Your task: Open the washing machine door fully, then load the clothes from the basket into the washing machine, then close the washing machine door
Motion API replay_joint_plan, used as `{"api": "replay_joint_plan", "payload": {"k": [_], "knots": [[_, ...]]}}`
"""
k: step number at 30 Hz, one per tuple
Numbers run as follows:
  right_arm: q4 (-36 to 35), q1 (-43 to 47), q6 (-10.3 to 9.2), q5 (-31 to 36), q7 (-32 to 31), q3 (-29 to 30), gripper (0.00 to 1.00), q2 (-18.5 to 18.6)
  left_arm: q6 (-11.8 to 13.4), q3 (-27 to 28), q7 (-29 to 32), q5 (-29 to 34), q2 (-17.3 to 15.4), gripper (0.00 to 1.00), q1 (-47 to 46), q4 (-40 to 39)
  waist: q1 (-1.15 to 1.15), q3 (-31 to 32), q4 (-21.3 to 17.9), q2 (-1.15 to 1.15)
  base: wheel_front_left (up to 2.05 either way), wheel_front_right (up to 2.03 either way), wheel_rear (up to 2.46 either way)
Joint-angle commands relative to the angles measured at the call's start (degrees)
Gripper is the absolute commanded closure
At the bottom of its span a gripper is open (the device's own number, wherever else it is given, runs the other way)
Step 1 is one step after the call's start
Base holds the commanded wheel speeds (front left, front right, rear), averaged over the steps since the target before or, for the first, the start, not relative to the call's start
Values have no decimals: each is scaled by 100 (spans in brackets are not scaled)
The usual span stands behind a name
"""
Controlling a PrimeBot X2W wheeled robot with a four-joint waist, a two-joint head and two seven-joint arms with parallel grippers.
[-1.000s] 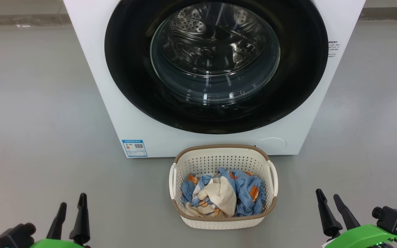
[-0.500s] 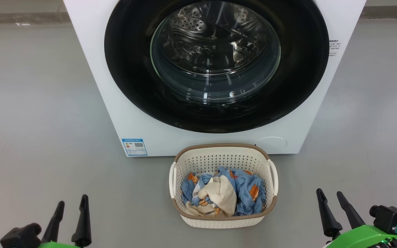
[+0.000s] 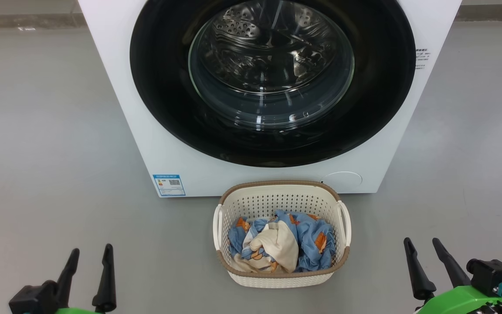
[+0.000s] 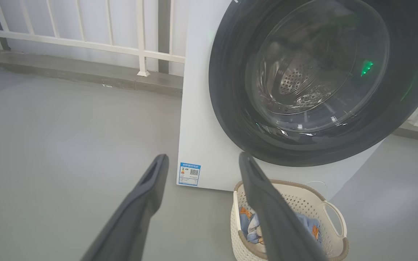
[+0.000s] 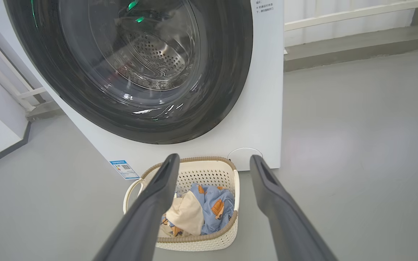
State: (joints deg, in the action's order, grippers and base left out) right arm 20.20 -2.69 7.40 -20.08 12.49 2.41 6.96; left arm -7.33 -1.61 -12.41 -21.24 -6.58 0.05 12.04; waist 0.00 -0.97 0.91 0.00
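I keep both arms low in front of the white front-loading washing machine (image 3: 116,87). Its round door (image 3: 159,87) sits shut against the cabinet. The glossy black rim rings a bulging glass bowl (image 3: 273,104), and the perforated steel drum (image 3: 268,39) shows through it.

The cream-white perforated basket (image 3: 279,183), with its brown woven-look rim and two side handles, stands on the grey floor (image 3: 37,152) just in front of the machine, under the door's lower edge. The clothes (image 3: 316,240) lie heaped inside it: blue fabric printed with orange-brown figures, and a plain cream cloth (image 3: 279,244) bunched on top toward the near side.

A blue label sticker (image 3: 169,185) marks the machine's lower left corner. A round white flap (image 3: 342,179) sits at the lower right, just behind the basket's far rim.

The left gripper (image 3: 92,248) hangs over the floor at the near left, its two dark fingers apart and holding nothing. The right gripper (image 3: 421,240) does the same at the near right, also spread and empty. Both are well apart from the basket, which lies between them, and neither touches the door.

In the left wrist view a white railing (image 4: 85,43) runs along the far wall to the left of the machine, and green glints (image 4: 367,67) reflect in the door glass.
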Motion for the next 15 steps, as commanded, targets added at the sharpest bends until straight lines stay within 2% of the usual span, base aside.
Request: {"api": "replay_joint_plan", "payload": {"k": [1,10,15], "knots": [[-160,-157,8,176,92,-94,0,79,-14,161,-99,187,-154,0,-125,-177,0,-1,0,0,0,0,0],[-203,-79,9,734,243,44,0,61,-15,134,-251,683,-226,0,-108,-174,0,7,-13,0,0,0,0],[-219,-36,9,763,251,118,0,32,-15,123,-259,609,-233,0,-103,-110,0,29,-23,0,0,0,0]]}}
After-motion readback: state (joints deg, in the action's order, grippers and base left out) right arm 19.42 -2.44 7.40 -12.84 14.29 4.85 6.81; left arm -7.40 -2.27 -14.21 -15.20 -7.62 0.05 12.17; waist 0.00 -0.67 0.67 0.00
